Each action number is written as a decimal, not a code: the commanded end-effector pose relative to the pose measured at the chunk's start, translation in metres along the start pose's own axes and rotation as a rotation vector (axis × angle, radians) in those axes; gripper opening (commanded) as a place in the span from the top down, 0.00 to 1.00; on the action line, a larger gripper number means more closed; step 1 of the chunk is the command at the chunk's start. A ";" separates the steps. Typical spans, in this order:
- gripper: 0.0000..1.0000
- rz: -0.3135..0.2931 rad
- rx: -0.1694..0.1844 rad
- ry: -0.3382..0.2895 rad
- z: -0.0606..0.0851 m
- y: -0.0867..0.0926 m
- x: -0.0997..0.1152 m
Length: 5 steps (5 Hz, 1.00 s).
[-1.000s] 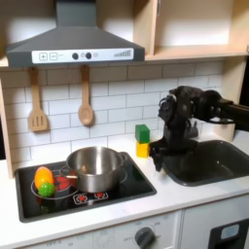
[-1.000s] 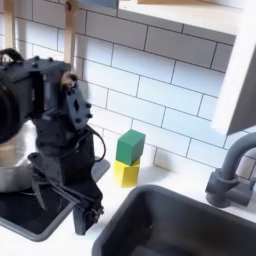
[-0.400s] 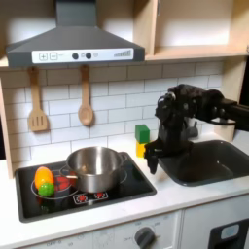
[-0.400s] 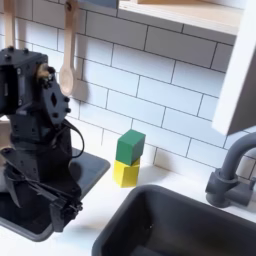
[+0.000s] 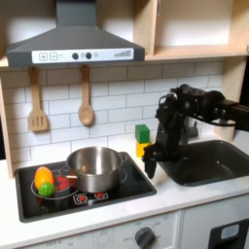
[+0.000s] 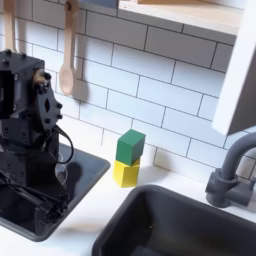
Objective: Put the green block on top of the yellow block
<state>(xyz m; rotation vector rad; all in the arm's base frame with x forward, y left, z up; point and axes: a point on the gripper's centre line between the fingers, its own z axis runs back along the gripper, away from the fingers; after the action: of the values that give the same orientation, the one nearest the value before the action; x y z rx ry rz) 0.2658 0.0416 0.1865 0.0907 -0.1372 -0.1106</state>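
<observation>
A: Item 1, gripper [image 5: 153,167]?
B: Black, pointing down at counter between stove and sink in first exterior view. Fingers spread. Nothing seen in it.

A: Item 2, green block [image 6: 130,147]?
B: Sits on top of yellow block [image 6: 125,173], turned a bit askew on it. Stack is behind the gripper, toward tile wall, apart from it. In first exterior view green block [image 5: 143,133] shows just past arm's edge, on the first exterior view's left of arm; yellow block [image 5: 142,149] under it, partly hidden.

A: Item 3, surroundings?
B: Steel pot [image 5: 95,167] on stove [image 5: 117,190], on the first exterior view's left of gripper. Green-and-orange toy food [image 5: 44,180] further left on stove. Dark sink [image 5: 209,161] on gripper's other side. Faucet [image 6: 230,178] at the second exterior view's right. Wooden spoon [image 5: 86,109] and spatula [image 5: 37,116] hang on wall, up behind.
</observation>
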 end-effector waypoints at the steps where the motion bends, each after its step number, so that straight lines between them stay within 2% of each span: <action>1: 0.00 0.001 0.001 0.001 0.000 -0.001 0.000; 3: 0.00 0.001 0.001 0.000 0.000 -0.001 0.000; 4: 0.00 0.024 -0.012 -0.057 0.010 0.000 0.013; 5: 0.00 0.059 0.018 -0.087 0.015 0.009 0.028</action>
<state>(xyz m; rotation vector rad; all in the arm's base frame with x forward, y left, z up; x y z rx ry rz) 0.2917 0.0446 0.2055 0.1009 -0.2238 -0.0707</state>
